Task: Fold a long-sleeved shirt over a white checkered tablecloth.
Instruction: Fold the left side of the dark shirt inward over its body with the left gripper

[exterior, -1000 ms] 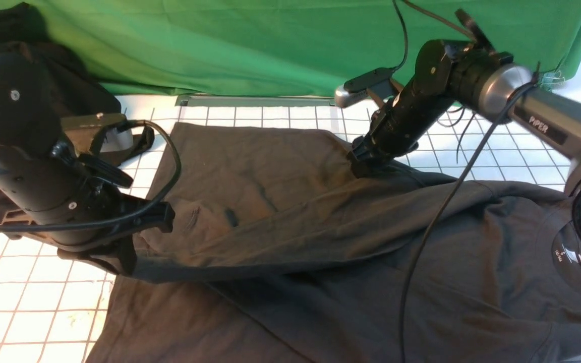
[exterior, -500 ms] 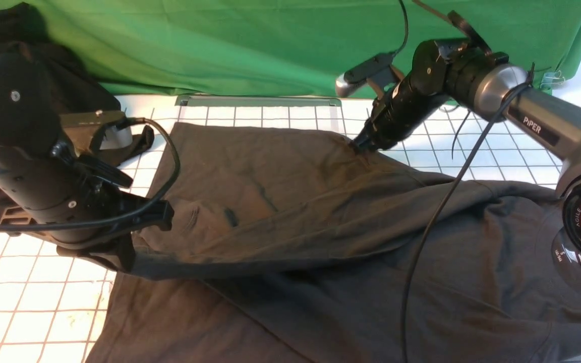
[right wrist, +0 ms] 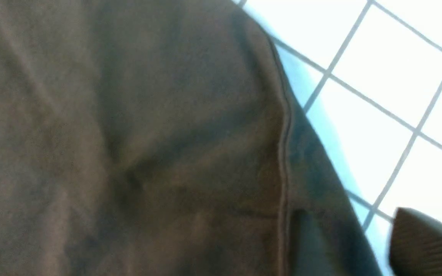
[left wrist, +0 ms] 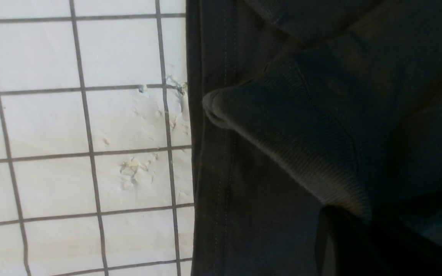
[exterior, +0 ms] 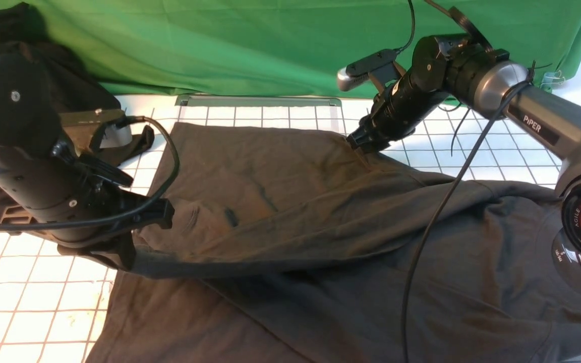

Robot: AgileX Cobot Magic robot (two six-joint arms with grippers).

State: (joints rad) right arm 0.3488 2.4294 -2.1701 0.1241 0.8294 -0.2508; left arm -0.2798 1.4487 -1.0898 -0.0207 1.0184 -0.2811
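The long-sleeved shirt (exterior: 321, 227) lies dark and creased across the white checkered tablecloth (exterior: 18, 302); its neck label (exterior: 563, 254) shows at the far right. One sleeve stretches left to my left gripper (exterior: 121, 254), which is shut on the ribbed cuff (left wrist: 282, 134) just above the shirt's hem. In the left wrist view the jaws are lost in darkness under the cuff. My right gripper (exterior: 360, 143) hovers at the shirt's far edge, open. In the right wrist view one ribbed finger (right wrist: 424, 245) stands over the tablecloth (right wrist: 378, 76), beside the shirt's seamed edge (right wrist: 286, 126).
Plain green fabric (exterior: 270, 45) hangs along the back. A blacker garment (exterior: 83, 96) is heaped behind my left arm. A metal strip (exterior: 260, 100) runs along the far table edge. A black cable (exterior: 421, 242) droops over the shirt from my right arm.
My right gripper has closed partway, risen slightly and shifted toward the back. My left gripper and the sleeve have stayed put.
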